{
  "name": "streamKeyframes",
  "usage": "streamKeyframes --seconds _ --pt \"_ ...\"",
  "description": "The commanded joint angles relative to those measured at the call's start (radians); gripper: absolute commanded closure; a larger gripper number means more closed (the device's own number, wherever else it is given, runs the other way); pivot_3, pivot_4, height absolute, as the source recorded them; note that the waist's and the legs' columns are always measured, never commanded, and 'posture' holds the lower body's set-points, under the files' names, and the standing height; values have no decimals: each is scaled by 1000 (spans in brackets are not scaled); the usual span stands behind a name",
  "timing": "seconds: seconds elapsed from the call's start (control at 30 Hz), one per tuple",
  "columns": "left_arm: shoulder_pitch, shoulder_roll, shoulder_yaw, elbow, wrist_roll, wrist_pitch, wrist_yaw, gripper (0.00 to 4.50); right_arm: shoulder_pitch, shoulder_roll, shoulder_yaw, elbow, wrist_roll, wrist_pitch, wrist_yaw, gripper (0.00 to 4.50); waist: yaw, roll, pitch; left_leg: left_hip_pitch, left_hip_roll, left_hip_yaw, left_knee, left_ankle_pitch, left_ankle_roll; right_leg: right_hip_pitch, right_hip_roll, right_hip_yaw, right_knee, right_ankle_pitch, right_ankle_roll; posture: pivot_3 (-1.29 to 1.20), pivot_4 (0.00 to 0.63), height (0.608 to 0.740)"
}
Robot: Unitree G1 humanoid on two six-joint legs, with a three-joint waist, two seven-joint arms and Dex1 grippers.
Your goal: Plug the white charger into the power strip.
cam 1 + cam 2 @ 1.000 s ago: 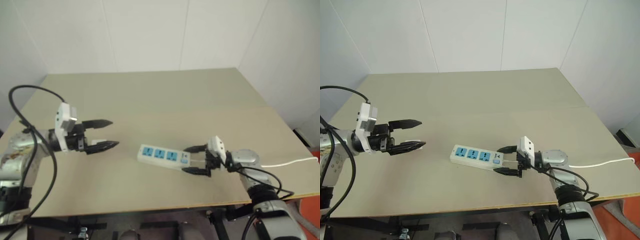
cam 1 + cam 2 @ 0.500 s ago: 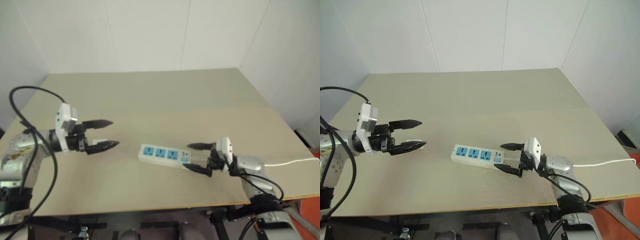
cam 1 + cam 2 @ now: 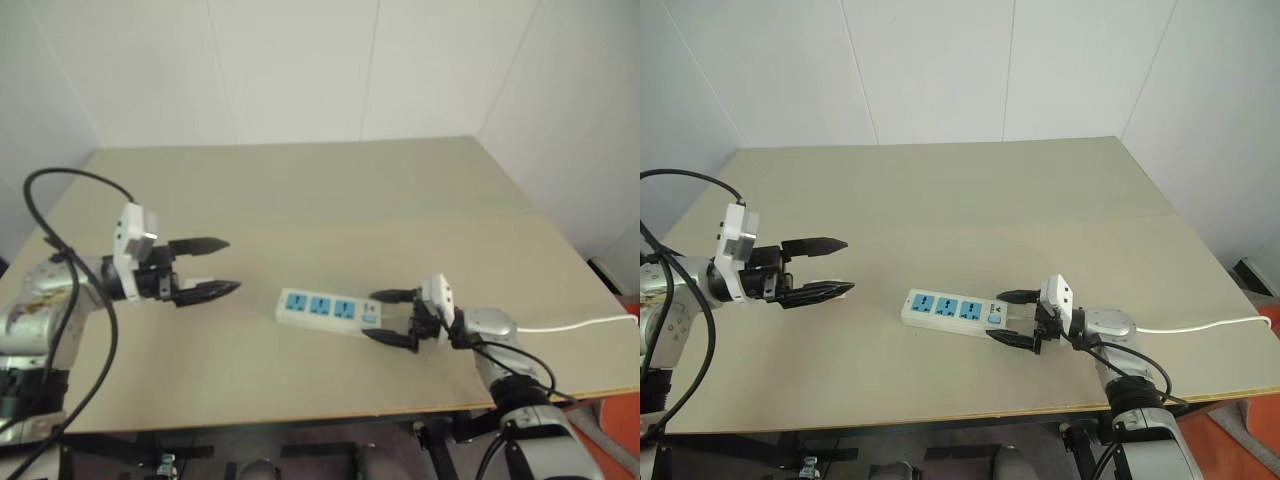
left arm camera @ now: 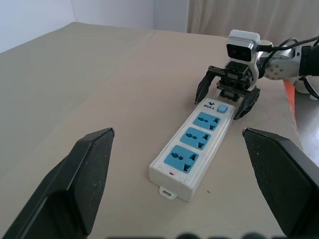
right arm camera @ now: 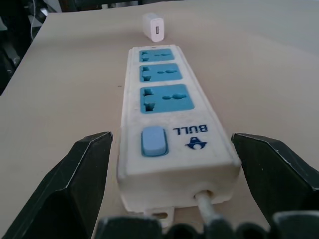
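Straddling power strip's [image 3: 950,309] cord end: right claw [image 3: 1014,317].

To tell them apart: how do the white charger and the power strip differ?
The white charger is a small cube; the power strip is a long flat bar. The charger is plain; the strip carries three blue sockets, a blue button and a cord. Both are white, on the table.

My arms: silver metal casings, loose black cables looping at frame's lower left and lower right. Left gripper [image 3: 205,268] and right gripper [image 3: 392,316]: white boxy modules, tapered black fingers.
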Motion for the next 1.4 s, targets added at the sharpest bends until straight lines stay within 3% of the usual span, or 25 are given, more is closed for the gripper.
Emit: streamKeyframes --seconds 0.03,0.5,0.67,1.0,1.17,1.4 --pt "5 16 34 -28 -10 -2 4 0 -31 13 -6 10 7 -33 6 25 0 0 0 0 0 0 0 0 0 0 0 0 0 0 0 0 150 740" --pt "13 10 38 -38 -12 -2 16 0 -48 34 -12 71 -2 -64 -5 25 0 0 0 0 0 0 0 0 0 0 0 0 0 0 0 0 150 740" --pt "15 9 37 -36 -10 -4 18 0 -49 39 -17 82 4 -70 0 1114 0 0 0 0 0 0 0 0 0 0 0 0 0 0 0 0 150 740" --pt "-20 57 -10 19 85 -37 15 0 -45 38 -9 88 -5 -88 2 1112 -1 0 0 0 0 0 0 0 0 0 0 0 0 0 0 0 150 740" --pt "-167 171 -154 220 257 -98 -108 0 -60 38 -3 103 -8 -82 15 1112 -1 0 0 1 0 0 0 0 0 0 0 0 0 0 0 0 150 740" --pt "-668 152 -504 699 534 -374 -322 0 -110 45 8 169 -24 -80 48 1112 1 0 0 0 -1 0 0 0 -1 1 1 0 0 0 0 0 150 740"
